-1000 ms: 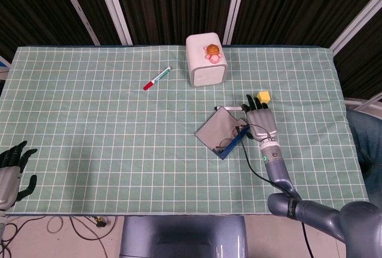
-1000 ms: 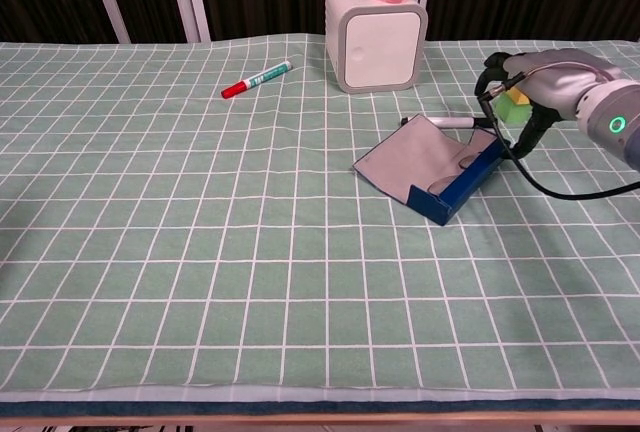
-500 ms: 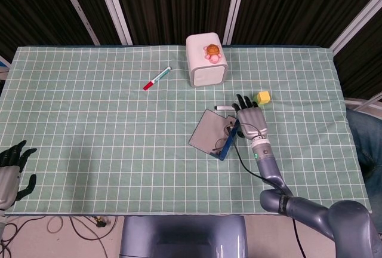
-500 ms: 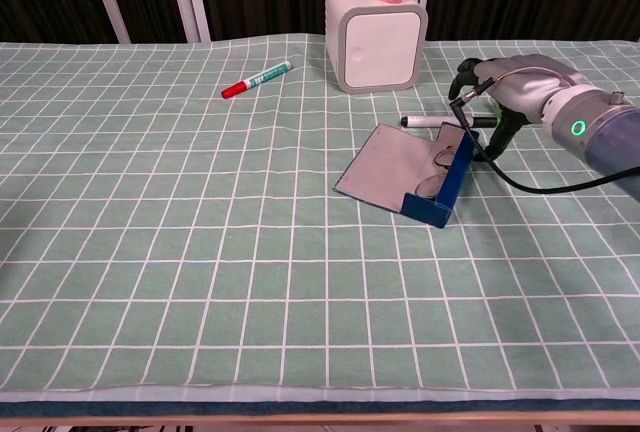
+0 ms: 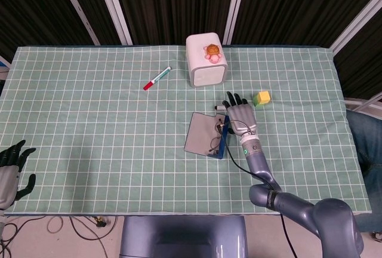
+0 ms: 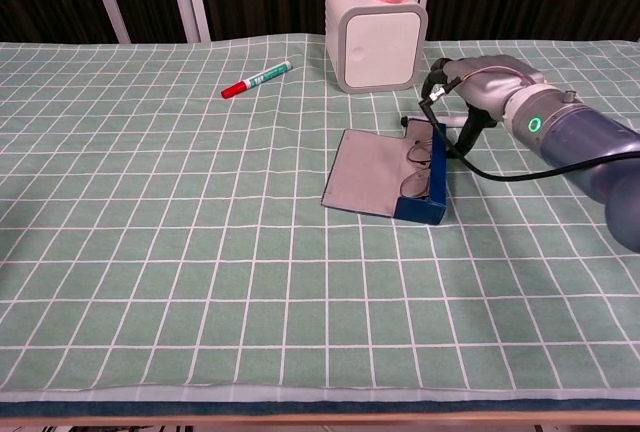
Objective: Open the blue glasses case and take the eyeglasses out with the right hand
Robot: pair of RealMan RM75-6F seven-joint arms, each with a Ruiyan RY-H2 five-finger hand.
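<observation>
While the blue glasses case (image 5: 206, 135) lies open just right of centre on the table (image 5: 89, 126), its grey lid flat toward the left, the eyeglasses (image 6: 420, 167) sit in its blue tray. At the case's right edge the right hand (image 5: 239, 117) is moving, fingers spread forward and gripping nothing. Low in the frame's left corner, the left hand (image 5: 12, 168) waits with fingers apart. Behind stand a white box (image 5: 205, 61), a red marker (image 5: 156, 78) and a yellow-green cube (image 5: 261, 98).

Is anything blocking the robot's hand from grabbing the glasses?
Nothing visible does. The blue glasses case lies open, the eyeglasses sit exposed inside, and the right hand is right at the case's far end.
</observation>
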